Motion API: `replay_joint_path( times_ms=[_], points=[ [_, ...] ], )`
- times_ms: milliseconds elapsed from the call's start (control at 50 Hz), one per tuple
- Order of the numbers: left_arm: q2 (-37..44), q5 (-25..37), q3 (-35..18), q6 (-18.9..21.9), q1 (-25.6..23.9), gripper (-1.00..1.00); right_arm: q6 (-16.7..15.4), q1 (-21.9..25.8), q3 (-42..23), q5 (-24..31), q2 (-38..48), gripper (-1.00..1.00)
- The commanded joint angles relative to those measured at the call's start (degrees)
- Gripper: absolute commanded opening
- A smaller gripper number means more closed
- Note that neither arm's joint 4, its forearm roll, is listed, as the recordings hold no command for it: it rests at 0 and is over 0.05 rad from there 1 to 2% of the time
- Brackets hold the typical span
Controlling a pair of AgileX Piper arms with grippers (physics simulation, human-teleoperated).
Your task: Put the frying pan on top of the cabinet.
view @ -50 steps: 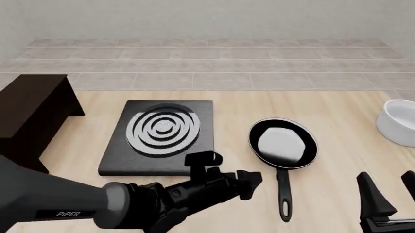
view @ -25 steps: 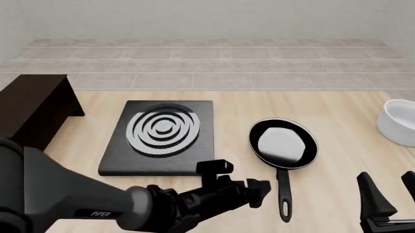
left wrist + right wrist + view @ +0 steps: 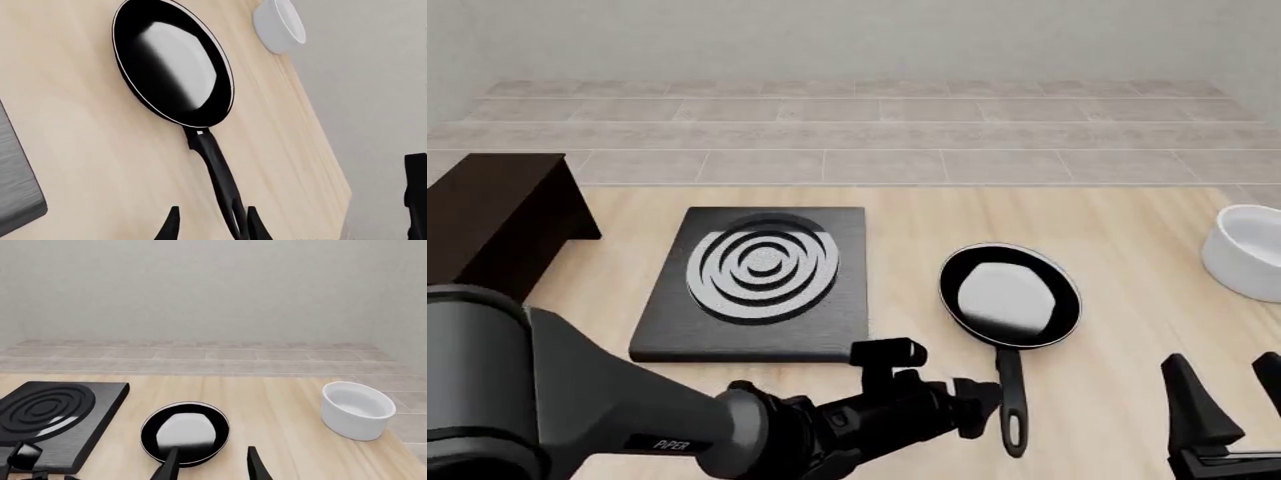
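1. At the far left of the front view, the cabinet is seen as a tall dark wooden box, well apart from the pan. A long carry across the table is implied, during which a loosely held pan could swing or drop.
2. Between them the ringed black slab lies flat; it could be struck if the pan is carried low.
3. The left gripper is stretched low towards the handle, its jaws parted narrowly with the handle's end between the fingertips in the left wrist view. No grip is made yet. A grasp so far from the bowl could let the pan tip or twist.
4. The frying pan rests flat on the table, right of centre, its handle pointing towards the arms.
5. The white bowl stands further right.
6. The right gripper hangs idle at the lower right, jaws apart and empty.
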Motion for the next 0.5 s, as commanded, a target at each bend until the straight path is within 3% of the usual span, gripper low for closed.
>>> replay_joint_path(
  times_ms=[20, 500],
  points=[
    [0.68, -0.06, -1.12, -0.22, -0.92, 1.0, 0.38, 0.02, 0.0, -0.47, 0.69, 1.0],
    [4.06, -1.68, -3.04, -1.17, -1.3, 1.0, 0.83, -0.06, 0.0, -1.02, 1.47, 1.0]
  ],
)
